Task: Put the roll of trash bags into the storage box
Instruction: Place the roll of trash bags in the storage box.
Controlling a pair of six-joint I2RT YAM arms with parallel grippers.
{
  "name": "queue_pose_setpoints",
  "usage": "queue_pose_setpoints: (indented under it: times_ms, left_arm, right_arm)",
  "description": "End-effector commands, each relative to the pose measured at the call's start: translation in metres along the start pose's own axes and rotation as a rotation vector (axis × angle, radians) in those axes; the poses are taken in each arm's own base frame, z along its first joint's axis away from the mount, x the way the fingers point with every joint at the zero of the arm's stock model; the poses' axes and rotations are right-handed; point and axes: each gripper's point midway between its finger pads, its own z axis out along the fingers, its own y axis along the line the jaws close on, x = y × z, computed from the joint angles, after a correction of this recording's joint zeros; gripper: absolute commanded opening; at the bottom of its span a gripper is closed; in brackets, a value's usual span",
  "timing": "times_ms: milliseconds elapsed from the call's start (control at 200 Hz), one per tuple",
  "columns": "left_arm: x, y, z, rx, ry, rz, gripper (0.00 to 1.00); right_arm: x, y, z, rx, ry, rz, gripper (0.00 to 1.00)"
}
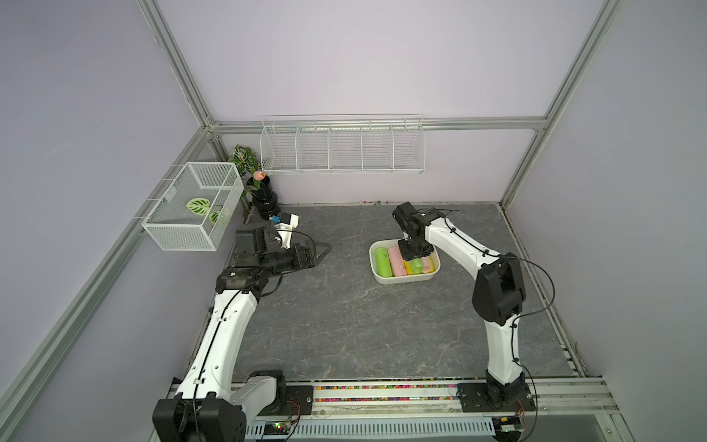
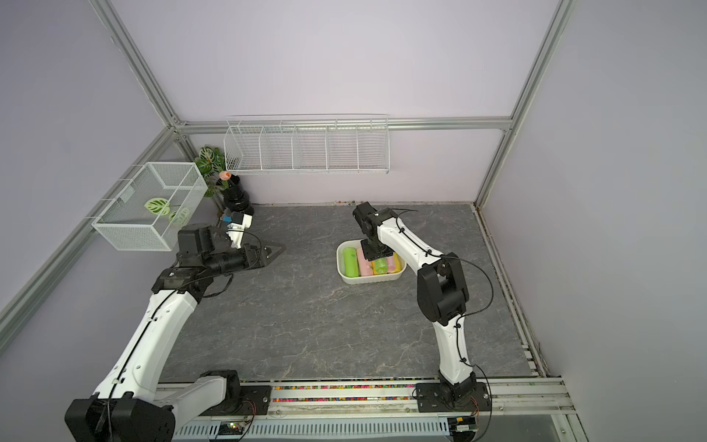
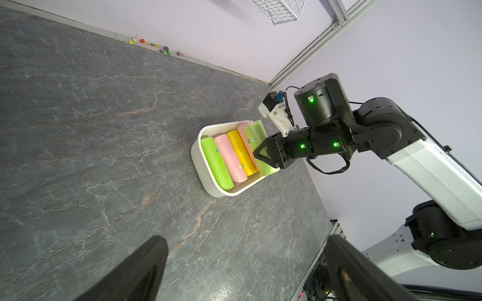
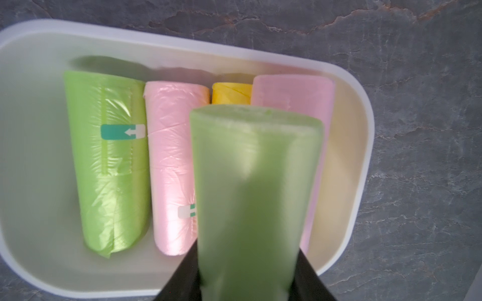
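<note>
A grey stone-patterned desk (image 1: 344, 325) is seen in both top views; a long wire rack (image 1: 342, 153) is hung on the back wall, and a mesh basket (image 1: 191, 214) is fixed to the left wall. The white storage box (image 1: 386, 279) is set on the desk's right half, near the back; four rolls are laid in it side by side: a green roll (image 4: 109, 161), a pink roll (image 4: 172, 169), a yellow roll (image 4: 230, 93) and a second pink roll (image 4: 294, 91). The held green roll (image 4: 250, 182) is clamped in the closed right claw (image 3: 263, 156) over the box, above the yellow roll; whether it rests on the rolls below cannot be told. The left claw (image 3: 246, 239) is spread wide with nothing in it, well apart from the box.
</note>
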Motion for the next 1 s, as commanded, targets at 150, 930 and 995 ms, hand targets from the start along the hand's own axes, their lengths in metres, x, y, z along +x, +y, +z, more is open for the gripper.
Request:
queue_pose_setpoints:
  times_ms: [150,930,995]
  left_arm:
    - [0.001,0.005,0.001,-0.011,-0.003,0.011,1.0]
    - [0.001,0.007,0.002,-0.014,-0.001,0.009,1.0]
    - [0.0,0.006,0.002,-0.014,-0.002,0.009,1.0]
  right_arm:
    - [-0.005,0.012,0.03,-0.017,0.029,0.03,0.27]
    - [-0.019,0.012,-0.008,0.006,-0.068,0.017,0.74]
    - [-0.022,0.011,-0.021,0.008,-0.094,0.018,0.75]
